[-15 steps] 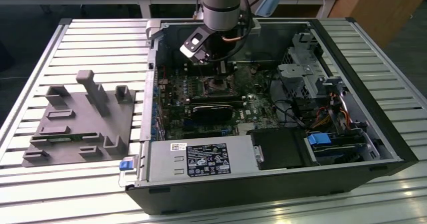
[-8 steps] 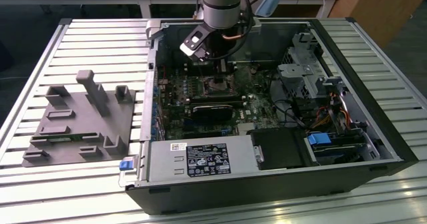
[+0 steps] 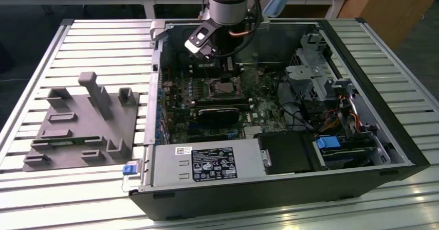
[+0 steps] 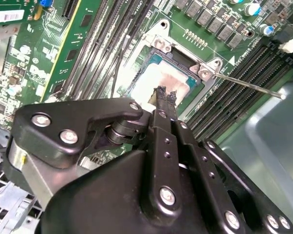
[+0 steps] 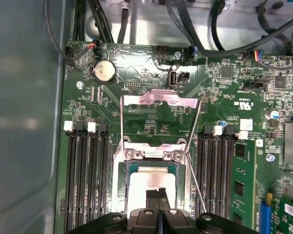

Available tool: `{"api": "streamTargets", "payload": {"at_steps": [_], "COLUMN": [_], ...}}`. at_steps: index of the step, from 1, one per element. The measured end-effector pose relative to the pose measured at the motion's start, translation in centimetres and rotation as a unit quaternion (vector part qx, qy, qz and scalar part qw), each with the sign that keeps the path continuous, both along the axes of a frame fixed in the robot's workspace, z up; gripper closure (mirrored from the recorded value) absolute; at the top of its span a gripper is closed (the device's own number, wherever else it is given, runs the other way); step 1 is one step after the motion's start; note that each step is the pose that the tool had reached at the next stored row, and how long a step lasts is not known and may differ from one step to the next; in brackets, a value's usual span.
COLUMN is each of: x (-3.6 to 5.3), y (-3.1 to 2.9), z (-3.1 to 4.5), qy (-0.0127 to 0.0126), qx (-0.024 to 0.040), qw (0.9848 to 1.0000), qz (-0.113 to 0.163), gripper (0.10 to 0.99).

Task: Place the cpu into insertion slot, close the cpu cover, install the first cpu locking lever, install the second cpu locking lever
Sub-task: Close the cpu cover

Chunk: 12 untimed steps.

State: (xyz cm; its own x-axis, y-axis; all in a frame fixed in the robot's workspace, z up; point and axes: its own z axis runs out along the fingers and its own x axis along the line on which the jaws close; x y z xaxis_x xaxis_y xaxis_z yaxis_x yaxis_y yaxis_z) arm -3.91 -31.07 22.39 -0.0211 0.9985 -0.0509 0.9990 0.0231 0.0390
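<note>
Over the green circuit board inside the open computer case on the desk, the end effector hangs with its fingers pressed narrow together, holding nothing, tips at or just above the cpu. The cpu lies flat in the insertion slot. The cpu cover stands raised, and one locking lever juts free beside it. Seating seems the step in hand: the chip should sit level and square within the rim, under only the lightest touch, never forced.
</note>
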Motion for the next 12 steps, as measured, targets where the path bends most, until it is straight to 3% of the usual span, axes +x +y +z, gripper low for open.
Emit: {"api": "streamTargets", "payload": {"at_steps": [4, 12], "x": [0.0, 0.0], "y": [0.0, 0.0], "z": [0.94, 3.58], "qy": [0.0, 0.0], "qx": [-0.0001, -0.0002], "qw": [1.0, 1.0], "qz": [0.0, 0.0], "gripper": [0.98, 0.98]}}
